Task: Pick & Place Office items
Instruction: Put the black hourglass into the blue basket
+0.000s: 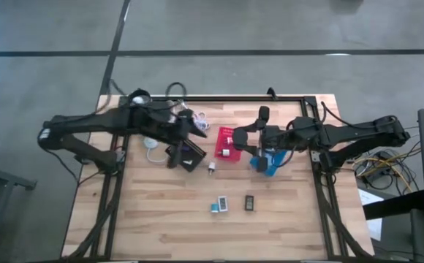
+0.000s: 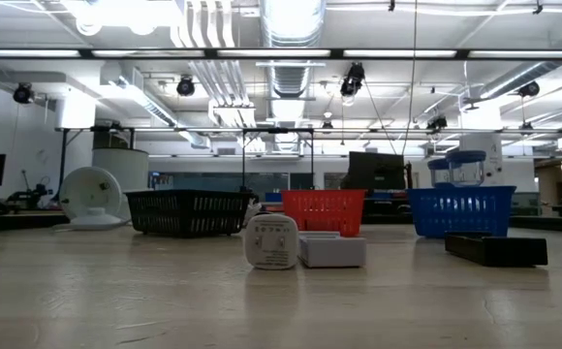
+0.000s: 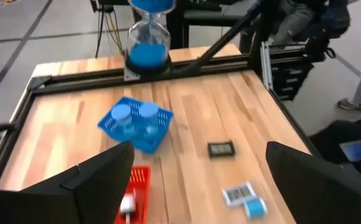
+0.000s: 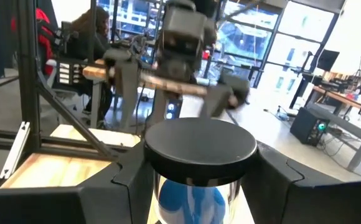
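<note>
My right gripper (image 4: 199,186) (image 1: 243,139) is shut on an hourglass (image 3: 148,37) with blue sand and a black top cap (image 4: 199,146), above the red bin (image 1: 229,145). My left gripper (image 3: 199,186) (image 1: 197,133) stands open and holds nothing, high over the black bin (image 1: 185,155). The blue bin (image 3: 137,124) holds two pale-blue round pieces. A small black block (image 3: 221,148), a white and a teal block (image 3: 243,196) and a small white piece (image 1: 212,168) lie on the wooden table. My right gripper has the hourglass between its two fingers (image 4: 121,180), just under the black top cap, at the upper glass bulb (image 4: 193,199). The fingers come at it level, from the table's right side. The hourglass stands upright in the hold.
The white lamp (image 1: 152,146) and its cable lie under the left arm. The black frame rail (image 1: 226,100) runs round the table. In the low view the black bin (image 2: 189,211), red bin (image 2: 325,211) and blue bin (image 2: 460,208) stand in a row behind small white pieces (image 2: 271,240).
</note>
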